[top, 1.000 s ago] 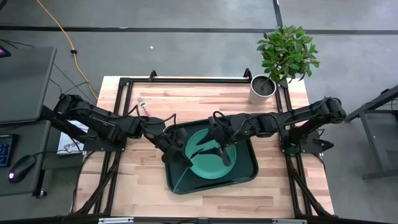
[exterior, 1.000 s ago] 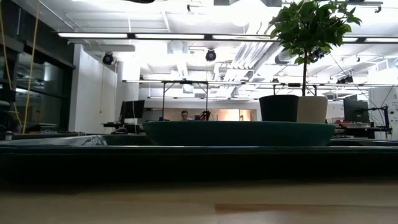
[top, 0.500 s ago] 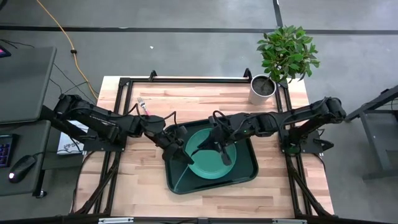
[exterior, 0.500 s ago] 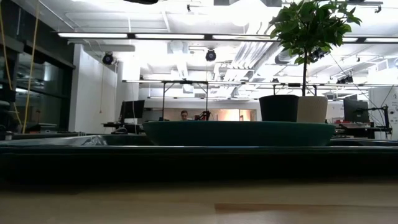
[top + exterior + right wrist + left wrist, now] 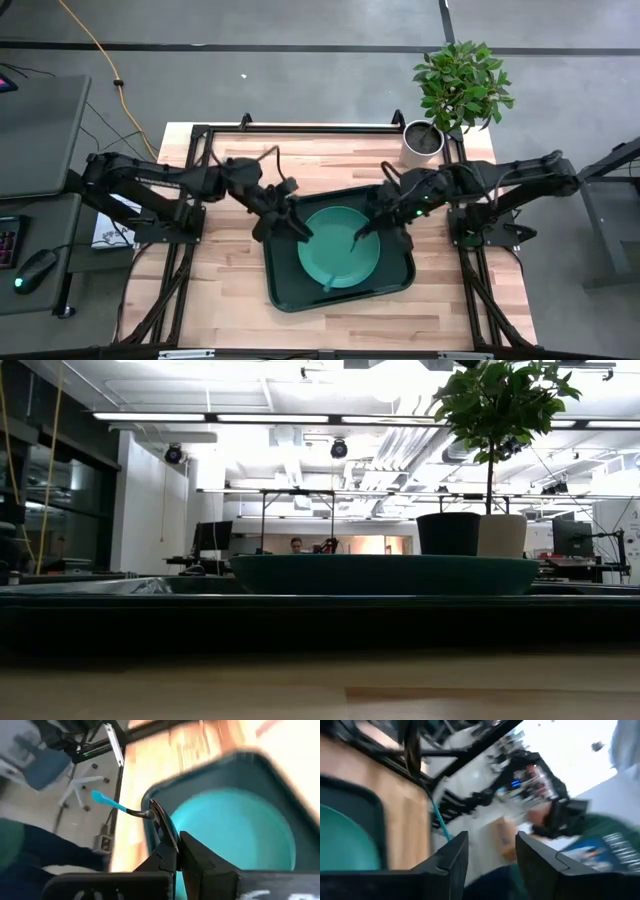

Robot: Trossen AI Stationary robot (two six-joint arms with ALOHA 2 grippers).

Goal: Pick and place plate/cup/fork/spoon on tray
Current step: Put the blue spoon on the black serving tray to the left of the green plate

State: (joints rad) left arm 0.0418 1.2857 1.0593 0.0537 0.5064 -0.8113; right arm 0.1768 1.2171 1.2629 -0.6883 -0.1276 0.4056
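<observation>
The teal plate (image 5: 340, 250) lies in the dark green tray (image 5: 400, 280) at mid-table. My right gripper (image 5: 360, 236) hangs over the plate's right part, shut on the spoon (image 5: 125, 807), whose blue handle sticks out past the fingertips. My left gripper (image 5: 298, 230) stands open over the tray's left rim with nothing between its fingers (image 5: 492, 862). In the low view the dark cup (image 5: 448, 533) shows beyond the plate (image 5: 385, 574), beside the white pot. The fork is hidden. My right gripper pinches the spoon at its metal bowl end (image 5: 154, 815) between its two fingertips. The blue handle (image 5: 107, 800) points away from the fingers toward the table's near-left side. The spoon is lifted clear above the plate, roughly level.
A potted plant in a white pot (image 5: 423, 140) stands at the table's far right corner. Bare wood lies to the left and right of the tray. A black frame (image 5: 320, 128) runs along the far edge.
My right gripper has shut on the spoon and drawn back toward the table's right edge, carrying it a short way over the plate. My left gripper has opened, let the spoon go and pulled back toward the far left.
</observation>
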